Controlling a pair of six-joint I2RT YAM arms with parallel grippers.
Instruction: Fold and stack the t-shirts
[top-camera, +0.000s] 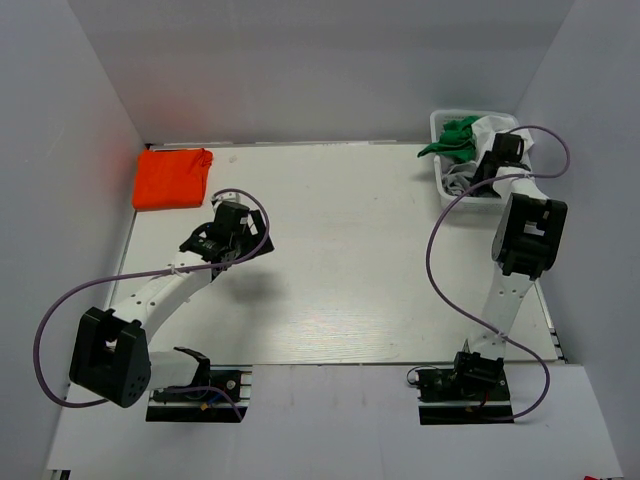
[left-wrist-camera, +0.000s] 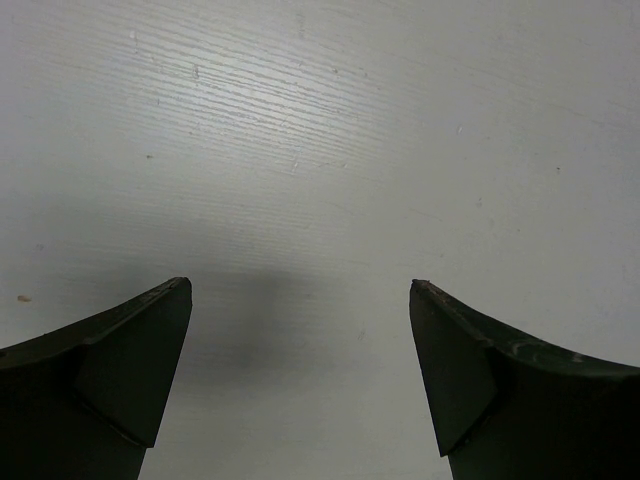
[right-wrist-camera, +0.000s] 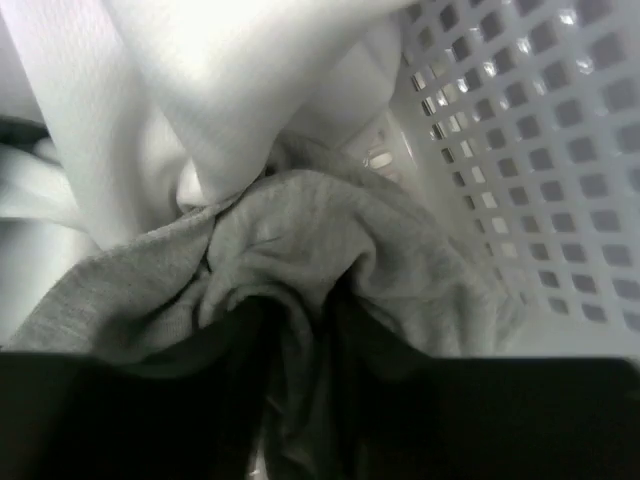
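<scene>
— Left side?
— My left gripper (left-wrist-camera: 300, 283) hangs fingers apart over the table (left-wrist-camera: 300, 120). Orange t-shirt (top-camera: 172, 178) lies folded in the far-left corner.
— Right?
— Right gripper (right-wrist-camera: 300, 400) is down in the basket (right-wrist-camera: 520, 150), opening at the grey t-shirt (right-wrist-camera: 300, 240), with the white t-shirt (right-wrist-camera: 200, 80) beside it.

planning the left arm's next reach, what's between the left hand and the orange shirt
Nothing but bare table, as the top view shows: the left hand sits apart from the folded orange shirt, with no object on the stretch between.
</scene>
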